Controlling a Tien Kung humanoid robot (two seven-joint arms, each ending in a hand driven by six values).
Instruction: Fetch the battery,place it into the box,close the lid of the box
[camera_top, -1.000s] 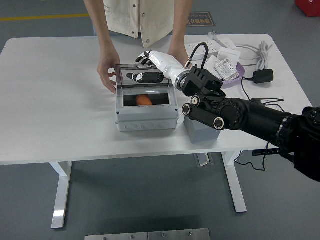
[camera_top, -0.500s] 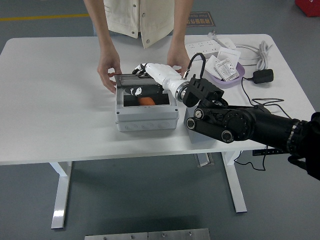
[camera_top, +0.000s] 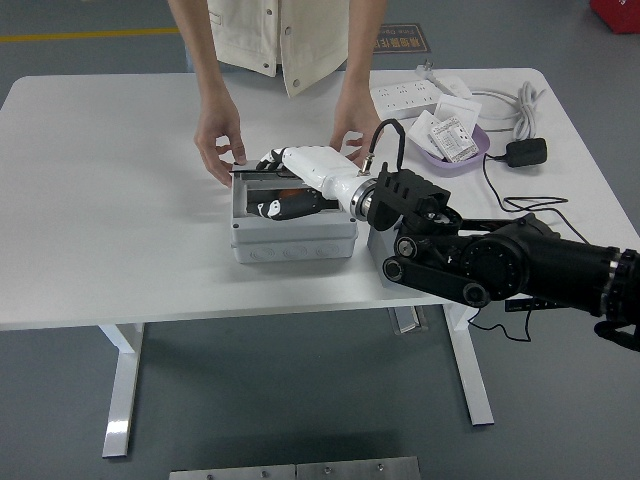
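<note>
White table (camera_top: 120, 230), centre: grey box (camera_top: 292, 237), its lid (camera_top: 262, 172) still steeply up at the far edge, the opening uncovered. Right hand (camera_top: 285, 185) — white, on a black arm entering from 4 o'clock — reaches over the lid, fingers (camera_top: 268, 160) curled over its top edge, thumb inside the opening; pressing on the lid rather than pinching it. Battery: an orange sliver (camera_top: 292, 195) shows in the box under the hand. Person at 12 o'clock — one hand (camera_top: 220, 140) touching the box's far-left corner, the other (camera_top: 352, 132) at its far-right side. At 2 o'clock: purple tray (camera_top: 470, 158) of packets, power strip (camera_top: 408, 95), black adapter (camera_top: 526, 152) with cable.
</note>
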